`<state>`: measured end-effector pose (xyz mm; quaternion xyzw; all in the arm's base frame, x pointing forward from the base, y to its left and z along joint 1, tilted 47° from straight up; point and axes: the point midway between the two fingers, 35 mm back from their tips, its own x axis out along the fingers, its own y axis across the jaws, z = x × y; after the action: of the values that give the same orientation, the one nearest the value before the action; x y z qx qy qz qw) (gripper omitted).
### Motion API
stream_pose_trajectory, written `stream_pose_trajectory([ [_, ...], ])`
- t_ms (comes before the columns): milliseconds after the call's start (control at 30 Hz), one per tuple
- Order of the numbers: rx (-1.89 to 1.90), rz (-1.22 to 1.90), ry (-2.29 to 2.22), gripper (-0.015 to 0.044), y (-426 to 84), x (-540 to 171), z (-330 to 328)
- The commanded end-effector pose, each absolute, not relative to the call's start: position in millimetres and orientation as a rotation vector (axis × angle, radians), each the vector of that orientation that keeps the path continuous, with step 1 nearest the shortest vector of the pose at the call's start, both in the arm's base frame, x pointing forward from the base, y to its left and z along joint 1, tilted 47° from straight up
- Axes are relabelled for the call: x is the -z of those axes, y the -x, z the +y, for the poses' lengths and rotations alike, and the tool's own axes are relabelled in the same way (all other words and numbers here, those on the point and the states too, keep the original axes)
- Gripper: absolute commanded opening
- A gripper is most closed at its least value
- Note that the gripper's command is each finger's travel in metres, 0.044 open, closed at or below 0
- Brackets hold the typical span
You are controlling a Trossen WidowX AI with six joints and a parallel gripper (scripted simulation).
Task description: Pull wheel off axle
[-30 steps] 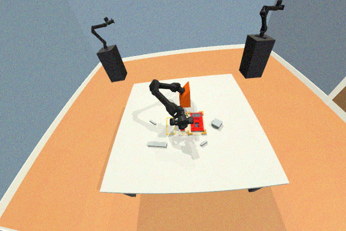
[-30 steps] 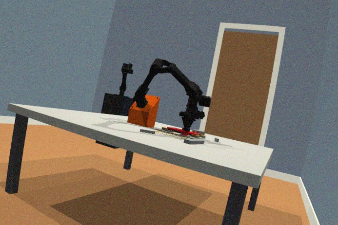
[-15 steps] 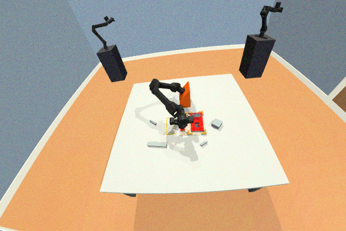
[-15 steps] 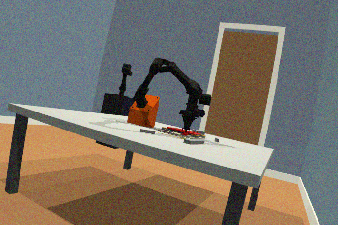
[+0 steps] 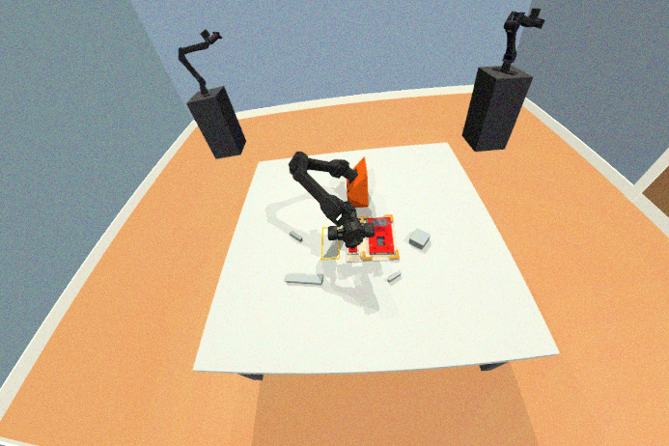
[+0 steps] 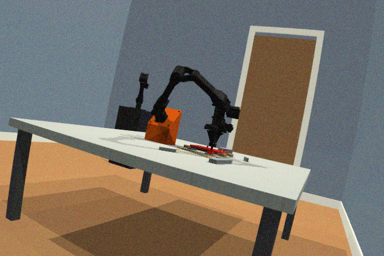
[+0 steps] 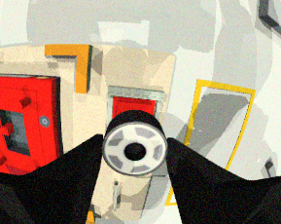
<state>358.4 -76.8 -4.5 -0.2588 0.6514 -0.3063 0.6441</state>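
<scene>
Here the hand (image 7: pixel 135 151) was clamped on the wheel (image 7: pixel 135 150), one black finger pressing its rim from each side, the wheel's hub and spokes facing the wrist camera so that its axis ran along the hand's line of sight, pointing down at the counter (image 5: pixel 451 294). The marked area (image 7: pixel 219 132), a yellow-outlined rectangle, lay to the right of the wheel in the wrist view and a little further up the picture, near but not beneath it; in the top view it sat just left of the hand, beside the red-and-cream fixture board (image 5: pixel 379 238). Whether the wheel had fully cleared the axle could not be told, since the wheel hid whatever stood under it. The arm arched up from its orange base (image 6: pixel 163 126), elbow high, forearm sloping diagonally down towards the board, hand pointing at the counter.
</scene>
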Motion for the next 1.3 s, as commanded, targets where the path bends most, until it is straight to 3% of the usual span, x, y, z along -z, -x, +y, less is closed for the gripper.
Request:
stream_pose_trajectory([
  [0,0.693,1.481,0.586,0.0,-359.0,3.5,-72.9],
  [1267,0.694,1.483,0.588,0.0,-359.0,-5.1,-63.8],
])
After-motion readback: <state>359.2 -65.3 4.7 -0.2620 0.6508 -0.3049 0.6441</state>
